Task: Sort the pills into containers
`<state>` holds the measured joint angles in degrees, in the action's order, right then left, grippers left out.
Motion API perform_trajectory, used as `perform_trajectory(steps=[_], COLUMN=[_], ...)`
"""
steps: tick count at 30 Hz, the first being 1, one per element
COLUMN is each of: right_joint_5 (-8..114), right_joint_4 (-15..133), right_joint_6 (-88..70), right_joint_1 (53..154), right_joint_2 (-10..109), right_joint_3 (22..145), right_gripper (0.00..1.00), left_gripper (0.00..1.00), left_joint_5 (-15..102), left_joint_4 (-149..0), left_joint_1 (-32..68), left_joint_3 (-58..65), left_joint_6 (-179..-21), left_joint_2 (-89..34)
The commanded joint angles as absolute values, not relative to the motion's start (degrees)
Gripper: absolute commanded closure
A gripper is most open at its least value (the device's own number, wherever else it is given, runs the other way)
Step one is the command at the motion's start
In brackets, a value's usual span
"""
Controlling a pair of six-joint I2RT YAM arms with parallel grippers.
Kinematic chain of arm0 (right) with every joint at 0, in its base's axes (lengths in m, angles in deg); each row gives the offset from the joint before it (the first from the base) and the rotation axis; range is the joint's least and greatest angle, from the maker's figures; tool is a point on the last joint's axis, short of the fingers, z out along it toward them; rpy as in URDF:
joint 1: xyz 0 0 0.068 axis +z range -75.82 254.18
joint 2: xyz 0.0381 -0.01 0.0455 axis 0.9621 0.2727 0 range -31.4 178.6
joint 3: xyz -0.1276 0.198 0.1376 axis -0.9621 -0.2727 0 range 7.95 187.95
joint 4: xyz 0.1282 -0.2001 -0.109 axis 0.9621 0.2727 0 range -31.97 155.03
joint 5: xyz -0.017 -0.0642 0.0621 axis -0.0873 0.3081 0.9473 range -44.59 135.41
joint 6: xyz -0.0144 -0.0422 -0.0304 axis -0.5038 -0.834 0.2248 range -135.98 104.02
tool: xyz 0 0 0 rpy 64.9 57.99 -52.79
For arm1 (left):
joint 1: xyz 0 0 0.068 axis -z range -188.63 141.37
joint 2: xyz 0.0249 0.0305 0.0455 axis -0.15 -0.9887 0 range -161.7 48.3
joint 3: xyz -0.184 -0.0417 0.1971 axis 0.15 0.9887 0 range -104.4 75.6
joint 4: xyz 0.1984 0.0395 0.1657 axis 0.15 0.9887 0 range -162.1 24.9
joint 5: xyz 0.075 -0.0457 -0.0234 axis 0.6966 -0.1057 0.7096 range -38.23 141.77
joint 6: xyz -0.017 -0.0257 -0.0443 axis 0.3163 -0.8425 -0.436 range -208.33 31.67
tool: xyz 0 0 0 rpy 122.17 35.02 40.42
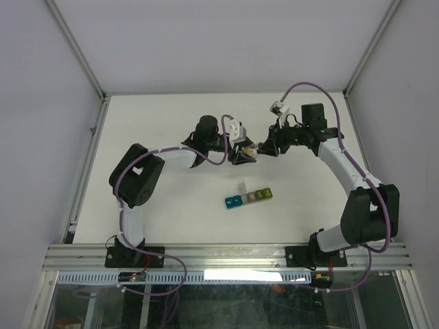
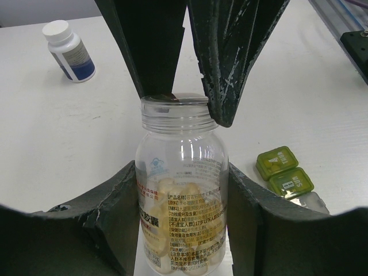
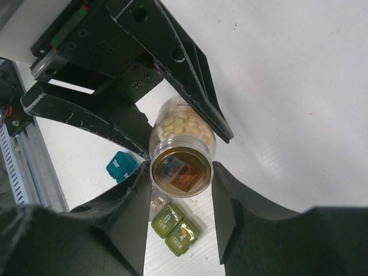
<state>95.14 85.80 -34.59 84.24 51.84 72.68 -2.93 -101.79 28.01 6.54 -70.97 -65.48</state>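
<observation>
A clear bottle (image 1: 250, 152) with an orange tint and a printed label is held above the table between both grippers. Pale tan pills (image 3: 181, 123) fill its lower part (image 2: 172, 198). My left gripper (image 2: 181, 172) is shut on the bottle's body (image 2: 181, 149). My right gripper (image 3: 179, 169) is shut on its threaded top end (image 3: 179, 172); its fingers (image 2: 221, 109) show at the neck in the left wrist view. The container strip (image 1: 248, 196) lies on the table below, its grey cell's lid up; the teal (image 3: 121, 165) and green cells (image 3: 175, 229) are shut.
A white-capped white bottle (image 2: 69, 50) stands on the table further off in the left wrist view. The table's near edge is a metal rail (image 1: 226, 257). White walls enclose the table on three sides.
</observation>
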Motion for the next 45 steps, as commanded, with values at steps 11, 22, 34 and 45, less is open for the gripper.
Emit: perform_trajectory(steps=[11,22,34,45], right_joint_5=[104.32,103.63,107.93,97.10], right_joint_4=[104.49,123.85,104.12,91.71], right_joint_6=[-79.63,-109.08,-65.27,-36.52], right_joint_1=[85.43,85.43,81.96,81.95], right_joint_2=[50.40,57.92,49.10,50.34], right_joint_3=[81.02,89.50,82.43,77.42], right_gripper=[0.73,0.40,0.01,0.03], left_gripper=[1.00,1.00,1.00,1.00], left_joint_5=[-5.07,-5.04,-4.87,-4.46], left_joint_4=[-104.85,-104.96,-105.51,-105.90], left_joint_1=[27.61,27.59,27.48,27.53], left_joint_3=[6.60,6.96,7.46,7.31], left_joint_6=[-70.23,-69.99,-69.98,-70.36], left_joint_2=[-62.75,-62.45,-62.16,-62.44])
